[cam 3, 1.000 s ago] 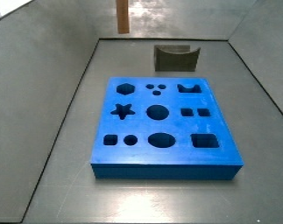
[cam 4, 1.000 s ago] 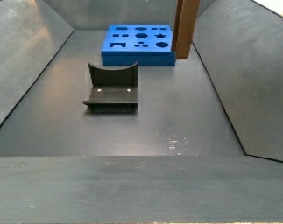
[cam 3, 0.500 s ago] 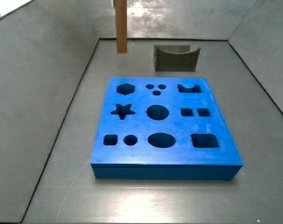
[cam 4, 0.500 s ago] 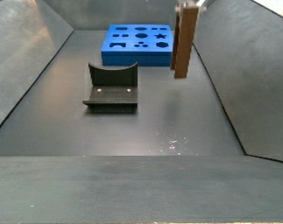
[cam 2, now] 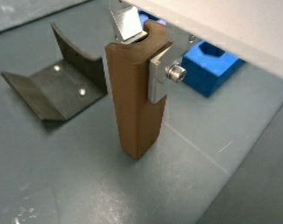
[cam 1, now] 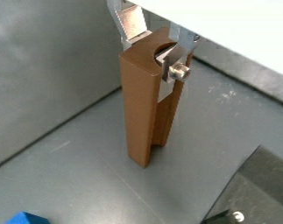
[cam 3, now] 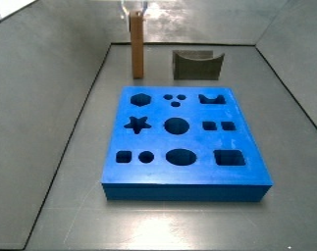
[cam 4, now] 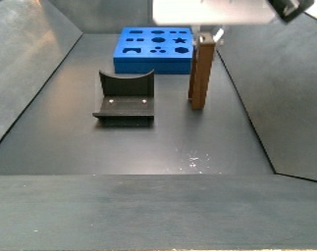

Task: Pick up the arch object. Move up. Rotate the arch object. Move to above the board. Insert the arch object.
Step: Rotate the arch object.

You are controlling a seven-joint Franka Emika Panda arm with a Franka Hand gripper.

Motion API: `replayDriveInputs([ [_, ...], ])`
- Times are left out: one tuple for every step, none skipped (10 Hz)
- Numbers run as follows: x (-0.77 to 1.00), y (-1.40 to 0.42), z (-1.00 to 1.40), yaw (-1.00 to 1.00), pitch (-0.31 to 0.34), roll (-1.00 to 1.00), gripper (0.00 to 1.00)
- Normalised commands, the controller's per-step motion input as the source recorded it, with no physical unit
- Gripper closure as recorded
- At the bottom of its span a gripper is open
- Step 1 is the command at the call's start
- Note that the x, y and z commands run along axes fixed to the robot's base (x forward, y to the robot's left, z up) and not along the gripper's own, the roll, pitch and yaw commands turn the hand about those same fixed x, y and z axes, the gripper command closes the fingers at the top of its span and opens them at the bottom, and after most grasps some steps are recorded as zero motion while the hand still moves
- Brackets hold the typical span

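The arch object (cam 3: 137, 54) is a tall orange-brown slab standing upright, its lower end at or just above the grey floor, left of the fixture and beyond the board's far left corner. It shows in both wrist views (cam 1: 141, 114) (cam 2: 131, 96) and in a side view (cam 4: 199, 78). My gripper (cam 1: 155, 52) is shut on its notched top end, one silver finger on each side; it also shows in the other views (cam 2: 147, 52) (cam 3: 135, 14) (cam 4: 209, 37). The board (cam 3: 252, 167) lies flat, bright blue with dark cut-outs, apart from the slab (cam 4: 154, 63) (cam 2: 214, 66).
The dark fixture (cam 3: 196, 65) (cam 4: 124, 98) with its curved notch stands beyond the board (cam 2: 50, 79). Sloping grey walls (cam 3: 69, 59) enclose the floor on all sides. The slab stands close to one wall (cam 4: 246, 69).
My gripper has come down with the arch object. The slab hung high a second ago and now its lower end is at the floor. Board and fixture have not moved.
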Motion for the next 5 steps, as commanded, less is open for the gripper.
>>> replayDriveInputs([
  [0.02, 0.01, -0.21, -0.02, -0.053, -0.02, 1.0],
  [0.0, 0.0, 0.0, -0.02, -0.043, -0.02, 0.0],
  [0.0, 0.0, 1.0, -0.02, -0.041, -0.02, 0.0],
  [-0.02, 0.0, 1.0, -0.02, -0.021, -0.03, 0.0],
  [-0.03, 0.0, 1.0, -0.03, 0.003, -0.03, 0.0],
])
